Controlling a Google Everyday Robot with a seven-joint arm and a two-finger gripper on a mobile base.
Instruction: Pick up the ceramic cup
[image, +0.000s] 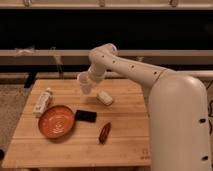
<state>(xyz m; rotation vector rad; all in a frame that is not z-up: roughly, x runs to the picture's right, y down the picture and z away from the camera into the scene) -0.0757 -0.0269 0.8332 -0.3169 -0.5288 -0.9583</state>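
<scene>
The ceramic cup (84, 84) is small, white and tapered. It hangs tilted a little above the back of the wooden table (125, 145), left of centre. My gripper (89, 78) is at the end of the white arm that reaches in from the right. It is shut on the cup's upper right side and holds it off the table.
A small white oblong object (104, 98) lies just right of and below the cup. An orange plate (56, 121), a black block (85, 116) and a red object (104, 132) lie toward the front. A long white tube (42, 101) lies at the left edge.
</scene>
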